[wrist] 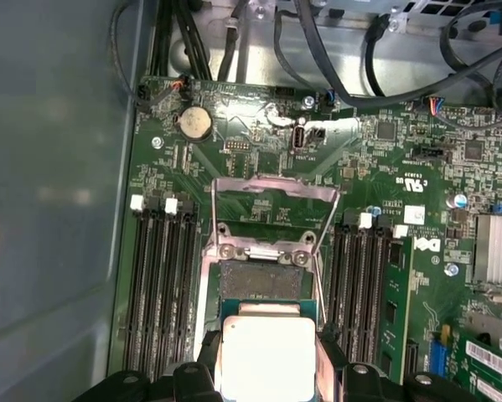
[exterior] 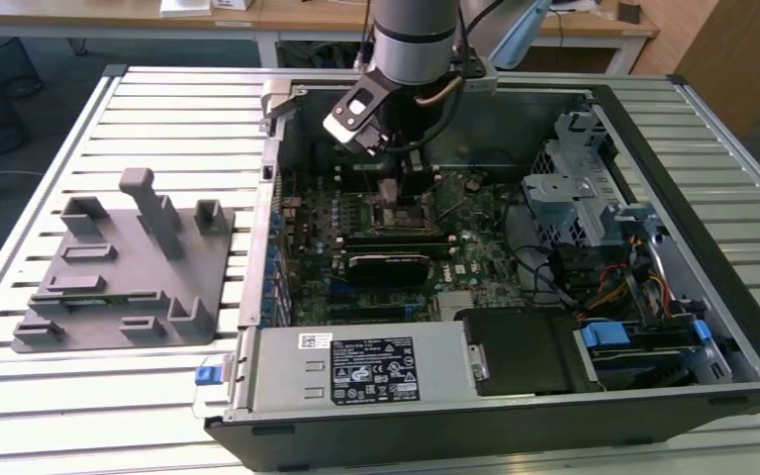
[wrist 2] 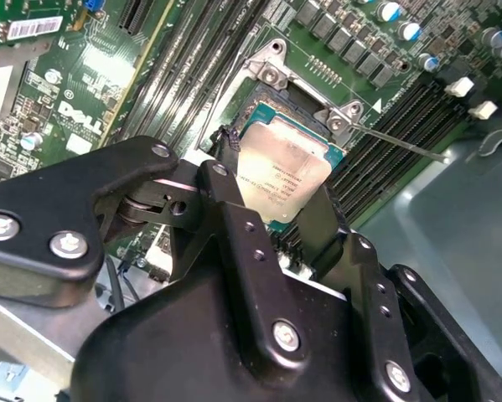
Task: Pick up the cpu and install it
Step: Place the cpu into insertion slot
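The cpu [wrist 2: 284, 172], a small square chip with a pale silvery top, sits between the black fingers [wrist 2: 224, 188] of my gripper [wrist 2: 271, 191], which is shut on it. In the first wrist view the cpu [wrist: 267, 356] hangs just over the near part of the open socket [wrist: 259, 280], whose metal load plate [wrist: 271, 188] is swung up. In the second wrist view the chip looks slightly tilted over the socket frame [wrist 2: 271, 77], and I cannot tell whether it touches. In the exterior view the gripper [exterior: 391, 190] reaches down into the middle of the motherboard [exterior: 353, 233].
The open computer case [exterior: 697, 247] surrounds the arm, with memory slots [wrist: 158, 285] on both sides of the socket, cables [wrist: 334, 50] at the exterior view's right, a drive cage [exterior: 578, 178] and a power supply [exterior: 353, 368]. A grey fixture tray [exterior: 116, 277] lies on the slatted table at the exterior view's left.
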Robot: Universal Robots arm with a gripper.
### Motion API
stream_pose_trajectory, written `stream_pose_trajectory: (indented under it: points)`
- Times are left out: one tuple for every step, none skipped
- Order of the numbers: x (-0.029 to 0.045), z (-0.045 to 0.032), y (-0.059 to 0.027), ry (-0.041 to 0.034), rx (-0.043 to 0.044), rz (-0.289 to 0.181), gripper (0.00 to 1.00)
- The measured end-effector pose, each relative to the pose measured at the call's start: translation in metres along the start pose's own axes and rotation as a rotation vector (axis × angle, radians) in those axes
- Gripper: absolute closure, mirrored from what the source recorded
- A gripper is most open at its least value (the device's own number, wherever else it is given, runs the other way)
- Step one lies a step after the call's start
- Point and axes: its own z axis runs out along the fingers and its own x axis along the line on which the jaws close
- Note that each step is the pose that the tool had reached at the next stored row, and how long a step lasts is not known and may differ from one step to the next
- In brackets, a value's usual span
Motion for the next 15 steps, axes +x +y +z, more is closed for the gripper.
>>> stream_pose_trajectory:
  points:
    - [0.0, 0.0012, 0.0003, 0.0, 0.0, 0.0, 0.47]
    - [0.0001, 0.0026, 0.0004, 0.0001, 0.0, 0.0, 0.47]
    - [0.0001, 0.004, 0.0005, 0.0001, 0.0, 0.001, 0.47]
    - [0.0001, 0.0054, 0.0004, 0.0001, 0.0, 0.001, 0.47]
    - [0.0001, 0.0071, 0.0004, 0.0001, -0.0001, 0.002, 0.47]
    - [0.0001, 0.0086, 0.0003, -0.0001, 0.0001, 0.002, 0.47]
    - [0.0001, 0.0101, 0.0003, 0.0, 0.0, 0.003, 0.47]
    - [0.0003, 0.0117, 0.0004, 0.0, 0.0, 0.003, 0.47]
    - [0.0005, 0.0134, 0.0007, -0.0001, 0.0001, 0.003, 0.47]
    - [0.0007, 0.0149, 0.001, -0.0001, 0.0, 0.003, 0.47]
    - [0.0009, 0.0164, 0.0014, 0.0, 0.0, 0.003, 0.47]
    - [0.0011, 0.0175, 0.0019, -0.0002, -0.0001, 0.004, 0.47]
    - [0.0015, 0.0185, 0.0023, -0.0026, 0.0001, 0.006, 0.47]
    - [0.0018, 0.0192, 0.0026, -0.0071, 0.0005, 0.009, 0.47]
    - [0.0021, 0.02, 0.0028, -0.0114, 0.0007, 0.013, 0.47]
